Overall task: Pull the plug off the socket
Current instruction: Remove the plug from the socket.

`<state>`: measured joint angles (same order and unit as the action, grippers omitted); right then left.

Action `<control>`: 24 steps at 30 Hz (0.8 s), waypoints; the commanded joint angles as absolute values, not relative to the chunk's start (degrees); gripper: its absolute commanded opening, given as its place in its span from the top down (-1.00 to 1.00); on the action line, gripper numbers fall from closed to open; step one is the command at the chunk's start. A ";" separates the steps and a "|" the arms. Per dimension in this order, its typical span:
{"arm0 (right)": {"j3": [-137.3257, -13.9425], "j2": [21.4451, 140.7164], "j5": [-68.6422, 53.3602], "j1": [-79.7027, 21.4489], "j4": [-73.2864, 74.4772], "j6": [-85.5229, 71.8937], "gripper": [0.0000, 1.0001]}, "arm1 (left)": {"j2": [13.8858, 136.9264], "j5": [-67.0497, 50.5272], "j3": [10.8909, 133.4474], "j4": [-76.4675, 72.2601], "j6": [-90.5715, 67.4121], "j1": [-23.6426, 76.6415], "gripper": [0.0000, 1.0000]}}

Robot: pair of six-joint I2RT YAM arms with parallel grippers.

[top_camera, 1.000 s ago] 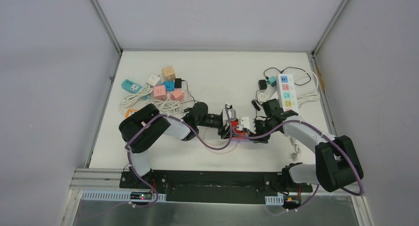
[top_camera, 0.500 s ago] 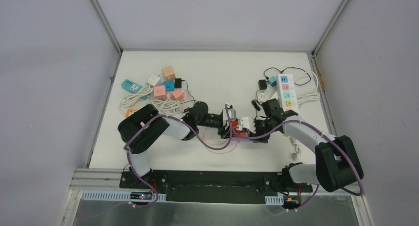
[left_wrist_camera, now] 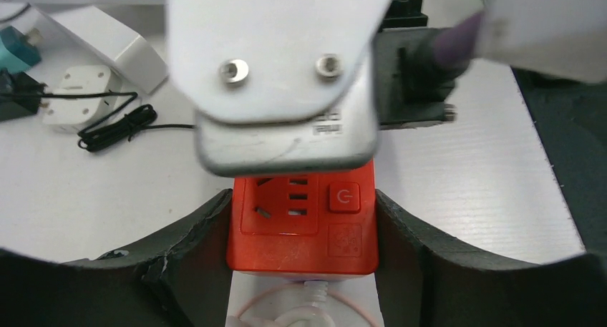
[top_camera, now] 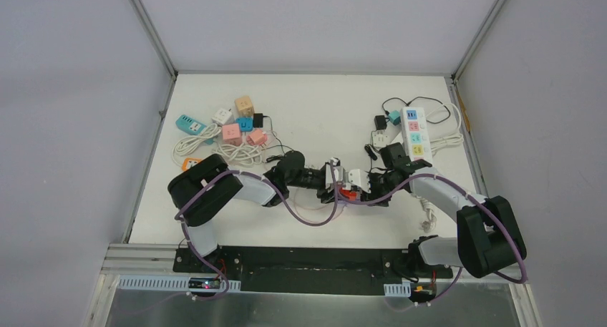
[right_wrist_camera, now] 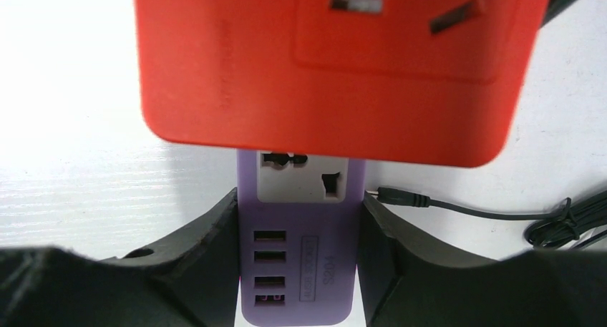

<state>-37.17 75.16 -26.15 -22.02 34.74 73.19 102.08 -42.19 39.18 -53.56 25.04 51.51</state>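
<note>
Gripping noted at mid-tabletop (top_camera: 322, 119), one unit per arm.
Left jaws clamp the red socket cube (left_wrist_camera: 300, 227), outlet and power button on its face; right jaws clamp the purple plug block (right_wrist_camera: 300, 270), USB ports showing, its end against the cube; seating not discernible.

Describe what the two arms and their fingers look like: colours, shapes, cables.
Both the left arm and the right arm have white links joined by bulky black joint housings. A purple cable loops loosely along each. The fingers are matte black, broad and curved inward, with rough moulded edges.
</note>
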 commanded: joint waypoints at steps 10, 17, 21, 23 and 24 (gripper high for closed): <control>-38.18 74.79 -25.40 -22.32 34.56 74.89 1.00 | 99.45 -44.44 38.17 -53.30 25.96 50.17 1.00; -38.09 74.82 -25.23 -22.32 34.43 74.79 1.00 | 98.07 -41.86 40.40 -47.98 21.65 50.10 1.00; -38.10 74.71 -25.18 -22.32 34.37 74.79 1.00 | 99.21 -49.74 41.89 -54.76 7.04 45.17 1.00; -38.12 74.77 -25.09 -22.35 34.30 74.72 1.00 | 99.42 -50.35 41.11 -56.44 7.66 45.00 1.00; -38.14 74.79 -25.01 -22.33 34.24 74.64 1.00 | 99.30 -49.82 40.74 -56.21 9.25 45.44 1.00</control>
